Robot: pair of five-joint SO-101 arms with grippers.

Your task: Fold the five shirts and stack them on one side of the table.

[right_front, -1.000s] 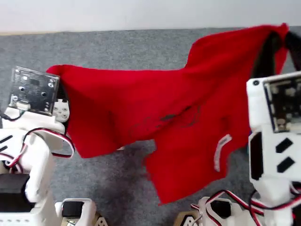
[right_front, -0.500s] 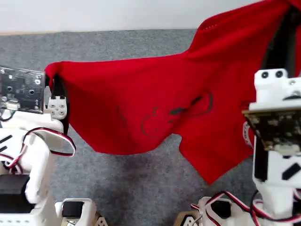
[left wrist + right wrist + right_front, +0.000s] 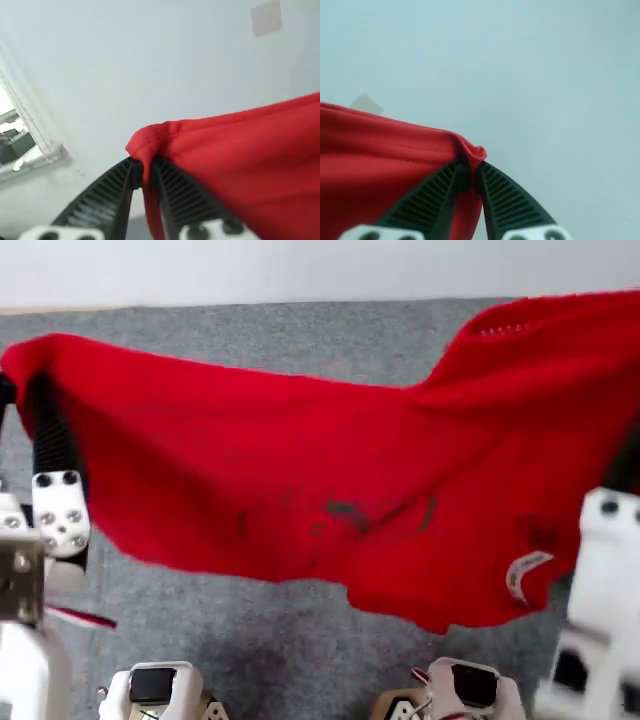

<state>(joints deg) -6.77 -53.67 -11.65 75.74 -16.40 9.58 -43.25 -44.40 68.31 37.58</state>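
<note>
Grippers (image 3: pixel 143 170) (image 3: pixel 468 172) hold shirt (image 3: pixel 330 480) stretched sideways.

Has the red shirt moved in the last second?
Yes. The red fabric shirt has been pulled wider: its corner in the left gripper has shifted farther left across the grey felt table.

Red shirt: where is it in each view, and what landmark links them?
High view: red shirt stretched across the frame over the grey table.
Left wrist view: its corner pinched in the left gripper.
Right wrist view: its corner pinched in the right gripper.
Shared landmark: the pinched corners.
</note>
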